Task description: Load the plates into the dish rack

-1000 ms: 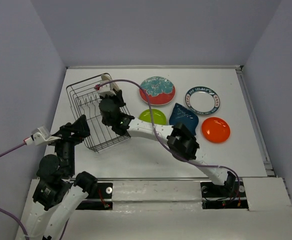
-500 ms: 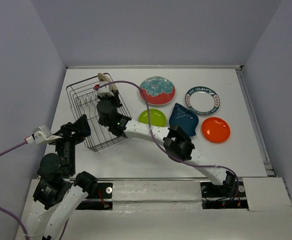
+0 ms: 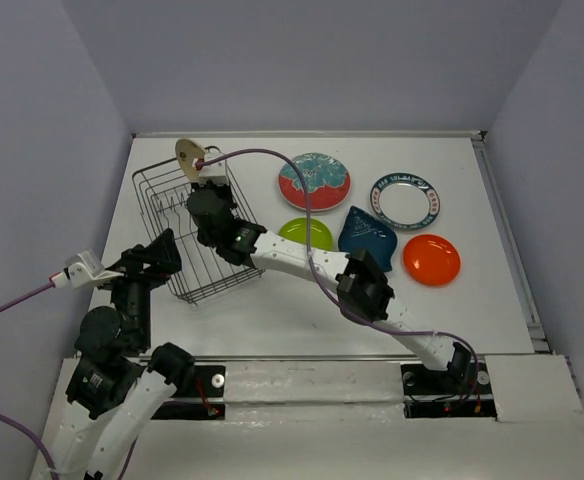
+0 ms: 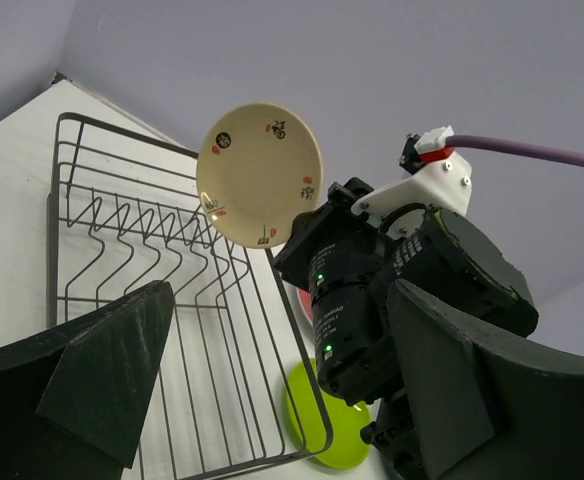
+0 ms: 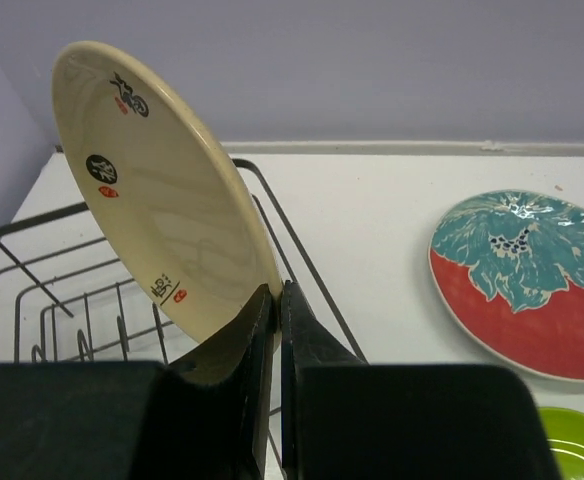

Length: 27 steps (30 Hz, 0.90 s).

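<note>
My right gripper (image 3: 198, 172) is shut on the rim of the beige plate (image 3: 186, 156) and holds it on edge, tilted, above the far end of the black wire dish rack (image 3: 187, 272). In the right wrist view the fingers (image 5: 277, 300) pinch the plate (image 5: 162, 200) over the rack wires (image 5: 32, 232). My left gripper (image 3: 152, 255) is open and empty at the rack's near left side; its view shows the plate (image 4: 262, 175) above the rack (image 4: 122, 230). No plate shows inside the rack.
On the table right of the rack lie the red and teal plate (image 3: 314, 181), the white blue-rimmed plate (image 3: 405, 200), the lime green plate (image 3: 307, 233), the dark blue leaf plate (image 3: 368, 233) and the orange plate (image 3: 432, 259).
My right gripper has carried the beige plate up and toward the far left, over the rack's far end. The left arm has not moved.
</note>
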Each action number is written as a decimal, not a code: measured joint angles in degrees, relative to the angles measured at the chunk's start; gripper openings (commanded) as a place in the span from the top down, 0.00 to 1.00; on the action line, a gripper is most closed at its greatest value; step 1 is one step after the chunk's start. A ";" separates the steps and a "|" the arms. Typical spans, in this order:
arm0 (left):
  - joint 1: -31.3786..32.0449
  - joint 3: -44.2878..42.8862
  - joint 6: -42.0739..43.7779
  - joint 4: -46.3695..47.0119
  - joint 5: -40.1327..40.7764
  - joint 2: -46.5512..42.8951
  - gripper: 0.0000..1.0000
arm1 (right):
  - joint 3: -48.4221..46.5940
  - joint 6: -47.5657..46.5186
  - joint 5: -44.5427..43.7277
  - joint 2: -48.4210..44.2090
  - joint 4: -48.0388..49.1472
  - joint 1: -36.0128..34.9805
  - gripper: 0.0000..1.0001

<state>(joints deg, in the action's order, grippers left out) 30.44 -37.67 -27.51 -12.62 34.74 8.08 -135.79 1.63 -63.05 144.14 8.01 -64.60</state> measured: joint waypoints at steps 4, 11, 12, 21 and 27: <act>0.00 0.00 0.00 0.00 0.00 0.11 0.01 | -2.29 -5.95 -2.80 1.66 6.99 0.02 0.93; 0.72 0.00 0.00 0.02 -0.02 0.98 0.01 | -2.84 -14.53 -6.45 4.83 16.39 0.68 0.93; 0.76 0.00 0.00 0.02 -0.04 1.11 0.01 | -2.73 -14.62 -6.64 4.96 16.55 0.79 0.93; 1.11 0.00 0.02 0.04 -0.04 1.25 0.01 | -2.36 -15.65 -9.03 5.75 17.68 2.05 0.93; 1.49 0.00 0.02 0.17 -0.09 2.01 0.01 | -2.05 -15.41 -9.77 6.69 18.21 2.60 0.93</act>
<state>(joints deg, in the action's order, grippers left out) 31.92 -37.67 -27.49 -12.45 34.65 10.09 -137.84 -13.78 -72.82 150.82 26.22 -62.00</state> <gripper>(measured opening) 0.990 0.086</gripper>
